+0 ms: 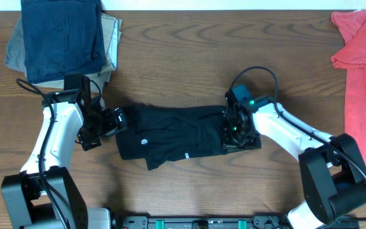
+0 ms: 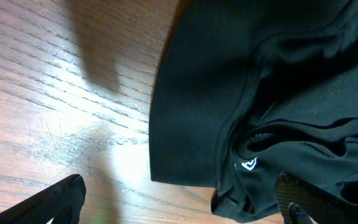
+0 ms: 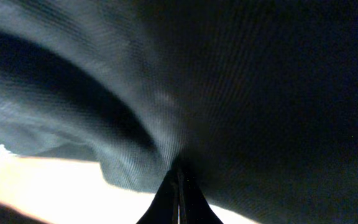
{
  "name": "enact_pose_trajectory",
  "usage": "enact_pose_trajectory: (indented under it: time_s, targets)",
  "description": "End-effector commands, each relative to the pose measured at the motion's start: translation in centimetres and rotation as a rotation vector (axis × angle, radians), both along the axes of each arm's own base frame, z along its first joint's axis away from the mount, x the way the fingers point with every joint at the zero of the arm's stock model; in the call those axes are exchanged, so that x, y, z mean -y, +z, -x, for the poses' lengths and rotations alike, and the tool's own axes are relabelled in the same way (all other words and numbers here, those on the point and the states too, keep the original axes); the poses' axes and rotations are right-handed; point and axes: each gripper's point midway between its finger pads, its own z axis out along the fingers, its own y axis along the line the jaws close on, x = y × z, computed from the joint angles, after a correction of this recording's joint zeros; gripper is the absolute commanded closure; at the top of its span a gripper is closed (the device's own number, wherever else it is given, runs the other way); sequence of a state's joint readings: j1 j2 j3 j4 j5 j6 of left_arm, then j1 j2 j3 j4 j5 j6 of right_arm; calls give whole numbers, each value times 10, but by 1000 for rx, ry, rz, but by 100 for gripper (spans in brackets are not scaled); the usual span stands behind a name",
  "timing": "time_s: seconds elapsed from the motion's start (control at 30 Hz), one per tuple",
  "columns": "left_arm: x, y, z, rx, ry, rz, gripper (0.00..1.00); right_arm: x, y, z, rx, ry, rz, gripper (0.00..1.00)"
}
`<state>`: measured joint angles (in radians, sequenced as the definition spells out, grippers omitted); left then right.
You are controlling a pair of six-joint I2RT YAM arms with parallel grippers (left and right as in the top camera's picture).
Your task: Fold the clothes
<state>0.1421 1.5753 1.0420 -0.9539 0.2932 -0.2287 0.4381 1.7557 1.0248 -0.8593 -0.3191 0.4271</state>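
Wood-grain table [image 1: 189, 57], black shirt [image 1: 170, 137] near its middle. My right gripper [image 1: 232, 132] pinches its fabric; my left gripper [image 1: 114, 121] gapes, empty.

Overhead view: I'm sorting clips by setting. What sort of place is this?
Probably a robot clothes-folding test bench: wooden table, black shirt between the left arm and right arm, folded garments stacked aside.

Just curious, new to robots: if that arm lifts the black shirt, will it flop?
Probably floppy: the black shirt lies creased and bunches where the right gripper pinches it. Likely light, since the weave looks thin. Pushed, it would probably wrinkle rather than slide.
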Motion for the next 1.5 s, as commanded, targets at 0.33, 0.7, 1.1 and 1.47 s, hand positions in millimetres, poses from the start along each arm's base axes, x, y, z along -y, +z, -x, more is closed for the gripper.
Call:
enact_pose_trajectory:
  time_s: [0.33,0.7,1.1,1.47]
  targets:
    - [1,-1,0,3,-7,9,2,-31,54,-73,286,11,-115,71]
    - [1,-1,-1,10,-7,8,2,-75,-11,-78,253,76,-134,79]
    - [1,-1,-1,8,-7,9,2,-35,53,-100,318,33,-8,78]
    - [1,-1,0,6,-7,9,2,50,88,-52,199,77,239,5]
